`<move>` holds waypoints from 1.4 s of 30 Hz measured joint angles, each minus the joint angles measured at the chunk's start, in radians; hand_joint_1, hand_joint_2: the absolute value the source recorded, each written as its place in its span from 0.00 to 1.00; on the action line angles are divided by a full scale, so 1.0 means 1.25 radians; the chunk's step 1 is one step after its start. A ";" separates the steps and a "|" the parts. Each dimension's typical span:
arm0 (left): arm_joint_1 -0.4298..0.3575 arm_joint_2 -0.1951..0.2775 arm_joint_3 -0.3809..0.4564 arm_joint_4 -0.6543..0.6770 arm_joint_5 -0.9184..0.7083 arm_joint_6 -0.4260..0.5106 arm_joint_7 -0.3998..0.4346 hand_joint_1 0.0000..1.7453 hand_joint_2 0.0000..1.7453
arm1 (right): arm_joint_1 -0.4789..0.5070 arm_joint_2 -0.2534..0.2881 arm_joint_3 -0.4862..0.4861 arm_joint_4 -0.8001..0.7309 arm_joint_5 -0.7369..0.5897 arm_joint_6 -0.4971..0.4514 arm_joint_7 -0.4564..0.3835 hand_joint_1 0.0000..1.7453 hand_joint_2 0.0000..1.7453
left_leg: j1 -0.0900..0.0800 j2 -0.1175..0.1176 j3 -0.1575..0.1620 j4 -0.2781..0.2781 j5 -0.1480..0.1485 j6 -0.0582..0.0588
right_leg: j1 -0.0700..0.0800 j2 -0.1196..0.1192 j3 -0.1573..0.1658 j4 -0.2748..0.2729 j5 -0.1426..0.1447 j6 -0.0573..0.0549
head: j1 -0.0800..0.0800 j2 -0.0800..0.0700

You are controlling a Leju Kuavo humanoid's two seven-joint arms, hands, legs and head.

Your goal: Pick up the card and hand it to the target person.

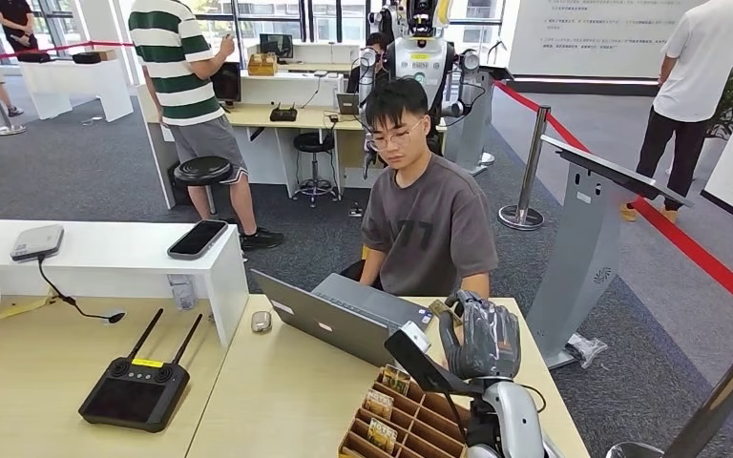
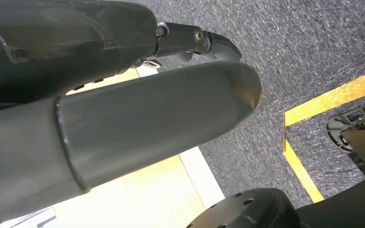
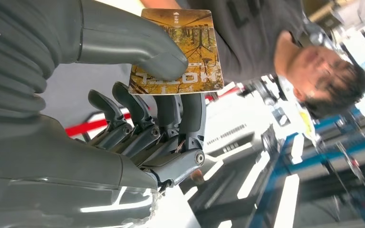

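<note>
One card (image 3: pixel 178 52) sits pinched between the right hand (image 1: pixel 480 336) thumb and fingers (image 3: pixel 190 114), one seated person (image 1: pixel 427 215) beyond them behind one laptop (image 1: pixel 329 320); left hand's (image 2: pixel 123 118) grip cannot be told.

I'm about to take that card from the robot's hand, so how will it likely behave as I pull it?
The card probably stays stiff: it juts flat past the thumb without drooping. Its printed face looks smooth, so it may slip free easily. The right hand pinches just one part, so it likely weighs little.
</note>
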 joint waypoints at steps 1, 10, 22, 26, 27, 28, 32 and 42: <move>-0.002 -0.001 0.000 0.000 -0.003 -0.002 0.000 0.00 0.00 | -0.009 0.005 0.000 0.018 0.009 -0.013 -0.005 0.88 1.00 | 0.000 0.000 0.000 0.000 0.000 0.000 | 0.000 0.000 0.000 0.000 0.000 0.000 | 0.000 0.000; -0.019 -0.013 -0.001 0.000 -0.017 -0.012 -0.001 0.00 0.00 | -0.061 0.048 0.001 0.255 0.046 -0.066 -0.026 0.88 1.00 | 0.000 0.000 0.000 0.000 0.000 0.000 | 0.000 0.000 0.000 0.000 0.000 0.000 | 0.000 0.000; -0.024 -0.016 -0.002 0.000 -0.020 -0.014 -0.003 0.00 0.00 | -0.064 0.067 0.003 0.424 0.055 -0.088 -0.028 0.85 1.00 | 0.000 0.000 0.000 0.000 0.000 0.000 | 0.000 0.000 0.000 0.000 0.000 0.000 | 0.000 0.000; -0.024 -0.017 -0.002 0.000 -0.020 -0.015 -0.004 0.00 0.00 | -0.064 0.071 0.003 0.448 0.055 -0.092 -0.029 0.79 1.00 | 0.000 0.000 0.000 0.000 0.000 0.000 | 0.000 0.000 0.000 0.000 0.000 0.000 | 0.000 0.000; -0.024 -0.017 -0.002 0.000 -0.020 -0.015 -0.004 0.00 0.00 | -0.064 0.072 0.003 0.454 0.055 -0.094 -0.030 0.62 1.00 | 0.000 0.000 0.000 0.000 0.000 0.000 | 0.000 0.000 0.000 0.000 0.000 0.000 | 0.000 0.000; -0.024 -0.017 -0.002 0.000 -0.020 -0.015 -0.005 0.00 0.00 | -0.064 0.073 0.003 0.458 0.055 -0.097 -0.031 0.41 1.00 | 0.000 0.000 0.000 0.000 0.000 0.000 | 0.000 0.000 0.000 0.000 0.000 0.000 | 0.000 0.000; -0.024 -0.018 -0.002 0.000 -0.020 -0.015 -0.006 0.00 0.00 | -0.064 0.077 0.003 0.471 0.050 -0.100 -0.042 0.00 1.00 | 0.000 0.000 0.000 0.000 0.000 0.000 | 0.000 0.000 0.000 0.000 0.000 0.000 | 0.000 0.000; -0.023 -0.019 -0.002 0.000 -0.020 -0.015 -0.006 0.00 0.00 | -0.061 0.085 0.001 0.480 0.013 -0.096 -0.059 0.00 1.00 | 0.000 0.000 0.000 0.000 0.000 0.000 | 0.000 0.000 0.000 0.000 0.000 0.000 | 0.000 0.000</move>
